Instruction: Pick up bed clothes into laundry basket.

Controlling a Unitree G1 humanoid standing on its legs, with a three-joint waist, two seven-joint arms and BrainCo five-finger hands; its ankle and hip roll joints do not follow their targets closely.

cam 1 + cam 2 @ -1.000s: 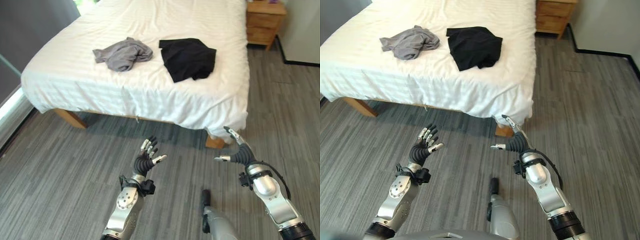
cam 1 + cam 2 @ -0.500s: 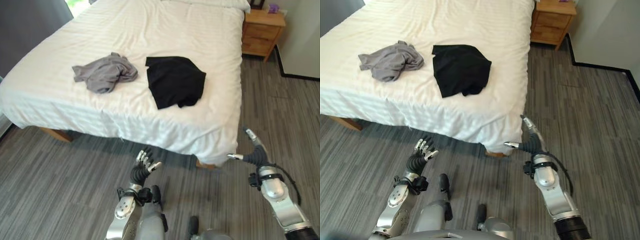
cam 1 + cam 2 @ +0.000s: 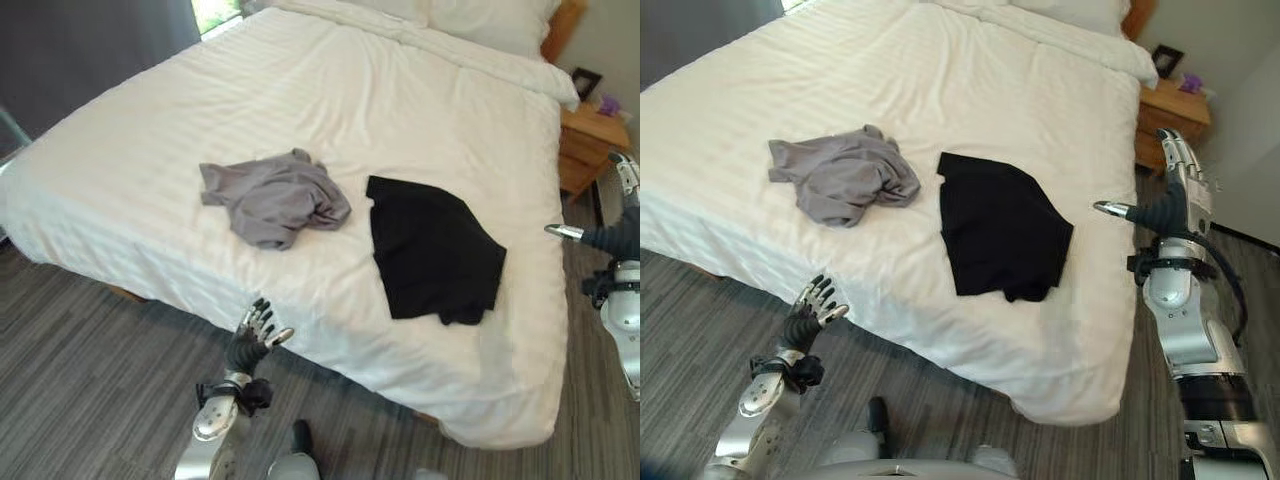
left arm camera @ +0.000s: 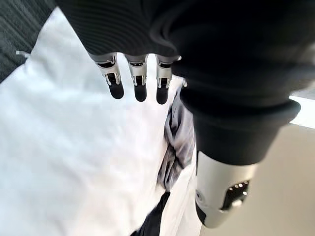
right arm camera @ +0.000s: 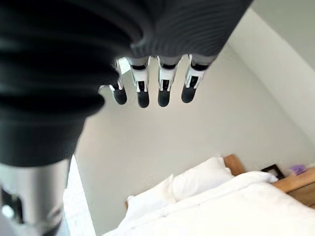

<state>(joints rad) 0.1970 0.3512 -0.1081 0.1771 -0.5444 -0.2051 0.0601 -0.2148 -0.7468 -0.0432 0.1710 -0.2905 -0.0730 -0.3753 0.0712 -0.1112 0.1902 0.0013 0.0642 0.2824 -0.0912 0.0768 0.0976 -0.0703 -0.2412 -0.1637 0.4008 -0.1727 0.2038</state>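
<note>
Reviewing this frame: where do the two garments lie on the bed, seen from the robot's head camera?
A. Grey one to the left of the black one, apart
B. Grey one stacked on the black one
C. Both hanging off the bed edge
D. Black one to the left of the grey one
A: the crumpled grey garment lies left of the flat black garment, with bare white bed sheet between them.

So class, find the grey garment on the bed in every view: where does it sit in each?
Left eye view: grey garment mid-bed, left of the black garment.
Right eye view: upper left of centre.
Left wrist view: past the left hand, a grey fold.
Right wrist view: absent.
Shared landmark: the black garment.
</note>
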